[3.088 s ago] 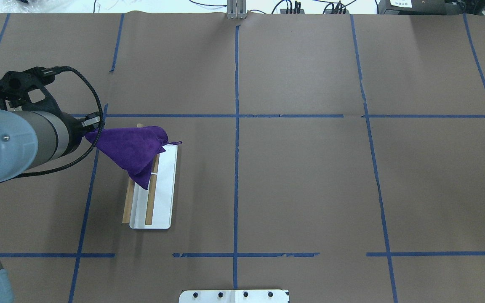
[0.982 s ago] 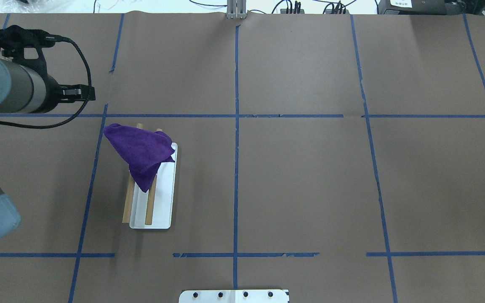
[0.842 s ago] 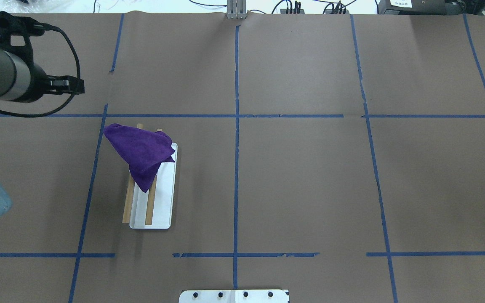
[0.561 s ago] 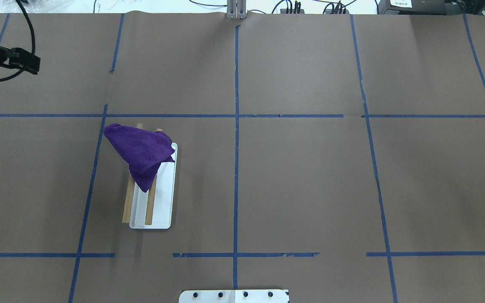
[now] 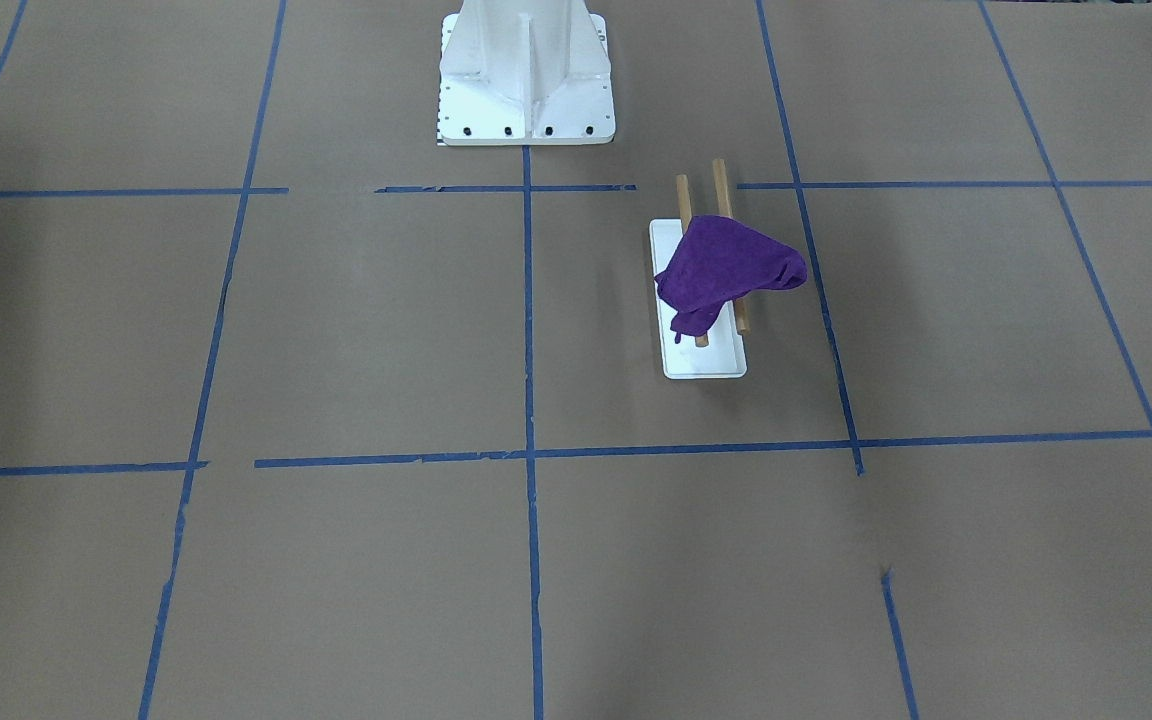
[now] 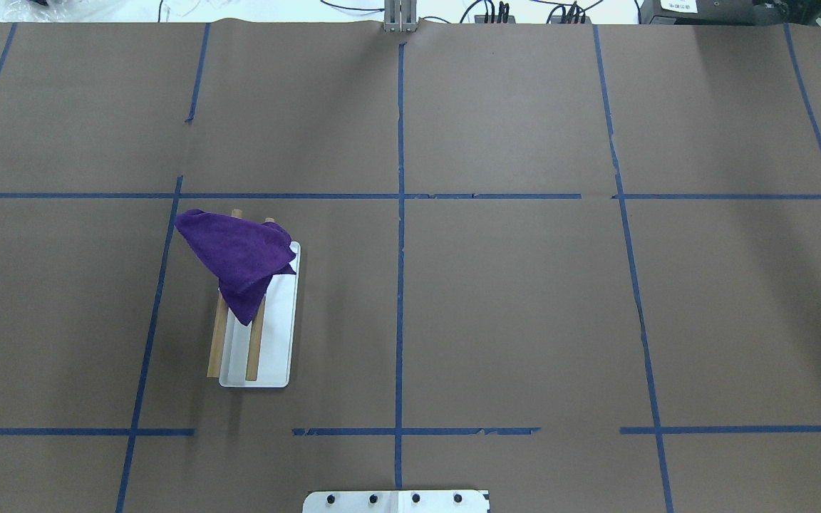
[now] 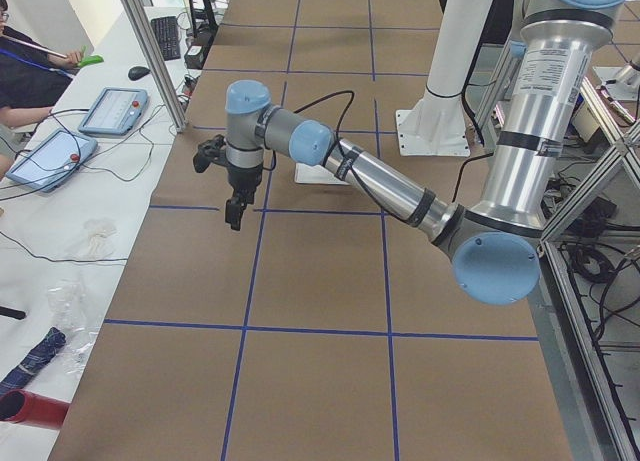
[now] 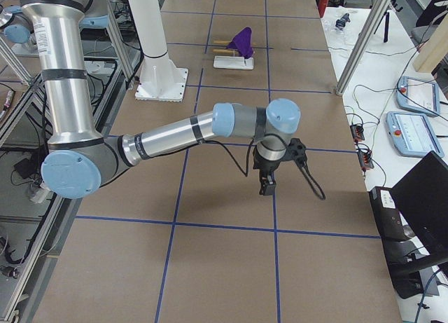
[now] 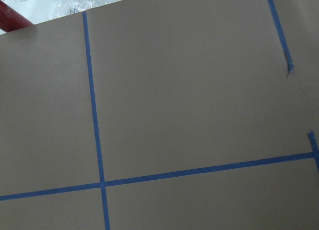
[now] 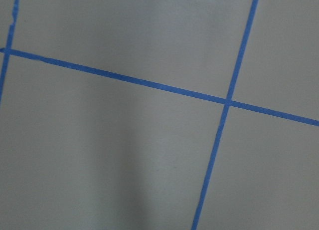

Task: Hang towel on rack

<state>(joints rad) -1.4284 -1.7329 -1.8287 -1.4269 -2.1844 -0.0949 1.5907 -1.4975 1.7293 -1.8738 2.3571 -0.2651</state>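
The purple towel [image 6: 239, 256] hangs draped over the far ends of the two wooden rods of the rack [image 6: 271, 342], which has a white base and stands left of centre. It also shows in the front-facing view [image 5: 726, 270] and, far off, in the exterior right view [image 8: 243, 39]. No gripper touches it. My left gripper [image 7: 233, 216] hangs over bare paper near the table's far-left corner, seen only in the exterior left view; it is open. My right gripper [image 8: 267, 188] hovers over bare paper far from the rack; it is open.
The robot's white pedestal [image 5: 526, 70] stands at the table's robot side. Blue tape lines cross the brown paper. Tablets [image 7: 110, 111] and cables lie on the side bench, where a person sits. Both wrist views show paper and tape, the left one also a red cylinder and clear plastic.
My left gripper let go of the towel and drew away to the far left, out of the overhead view. The right gripper slid out past the right edge. The towel stays on the rods.
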